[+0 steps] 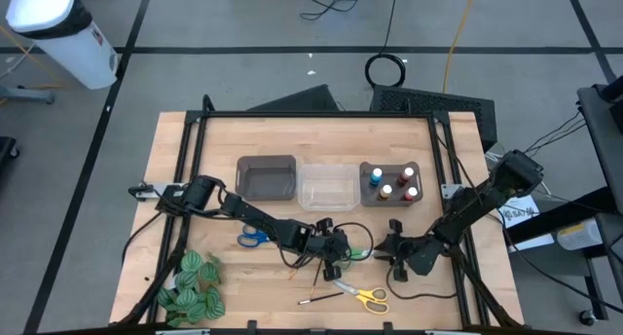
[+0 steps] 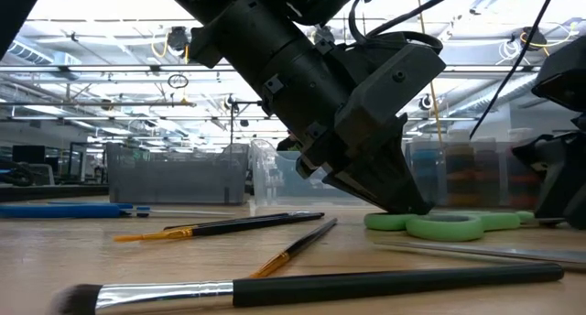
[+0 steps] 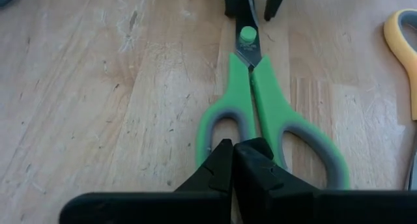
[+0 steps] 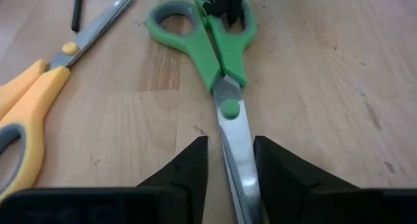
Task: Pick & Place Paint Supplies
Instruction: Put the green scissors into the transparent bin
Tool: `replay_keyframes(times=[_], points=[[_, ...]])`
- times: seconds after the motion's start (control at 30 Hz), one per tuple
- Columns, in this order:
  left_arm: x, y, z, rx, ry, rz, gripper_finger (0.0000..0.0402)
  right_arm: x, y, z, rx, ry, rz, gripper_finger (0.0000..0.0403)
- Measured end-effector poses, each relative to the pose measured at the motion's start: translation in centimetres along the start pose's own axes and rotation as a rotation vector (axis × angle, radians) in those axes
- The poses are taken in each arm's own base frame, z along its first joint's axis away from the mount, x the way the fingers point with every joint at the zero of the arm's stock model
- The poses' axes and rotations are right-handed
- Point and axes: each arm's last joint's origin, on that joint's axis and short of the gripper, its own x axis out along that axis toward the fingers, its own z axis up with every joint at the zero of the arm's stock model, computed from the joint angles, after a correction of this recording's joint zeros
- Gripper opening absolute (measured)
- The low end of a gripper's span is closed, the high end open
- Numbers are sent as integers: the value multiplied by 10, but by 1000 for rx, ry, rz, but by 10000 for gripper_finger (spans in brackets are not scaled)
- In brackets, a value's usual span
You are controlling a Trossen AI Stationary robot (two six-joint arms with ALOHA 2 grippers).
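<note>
The green-handled scissors (image 1: 362,253) lie flat and closed on the table between my two grippers, handles toward the left arm and blades toward the right arm. My left gripper (image 3: 233,155) is shut at the handles. My right gripper (image 4: 231,162) is open, one finger on each side of the blades (image 4: 238,152); I cannot tell whether either finger touches them. Blue-handled scissors (image 1: 253,240) lie to the left, yellow-handled scissors (image 1: 366,296) and thin brushes (image 1: 321,294) nearer the front edge. Several paint bottles (image 1: 391,182) stand in the right-hand bin. My left gripper has its shut fingertips (image 3: 221,162) on the green scissors' handles (image 3: 242,129), where the two finger loops meet. The fingers slant down from the table's left and lie along the scissors. The fingers hide whether they pinch the handles or only press on them. The scissors stay flat on the table.
A grey bin (image 1: 266,176), a clear bin (image 1: 326,184) and the bin with the bottles stand in a row at the back. A green striped leafy bunch (image 1: 190,286) lies at the front left. A large brush (image 2: 275,286) lies close to the front edge.
</note>
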Motion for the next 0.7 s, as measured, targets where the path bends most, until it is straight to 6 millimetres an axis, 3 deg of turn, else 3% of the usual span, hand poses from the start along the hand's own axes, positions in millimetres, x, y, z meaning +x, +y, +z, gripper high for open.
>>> replay_keyframes(times=[0.2,0.5,0.7], points=[[3,0,-2,0,2,6,16,0,-3,-4,-31,47,-25,35],[8,0,-2,-6,-18,-14,7,-1,-1,-1,-64,6,-3,34],[-4,-3,10,14,-69,-53,47,-4,6,11,-124,-106,60,34]])
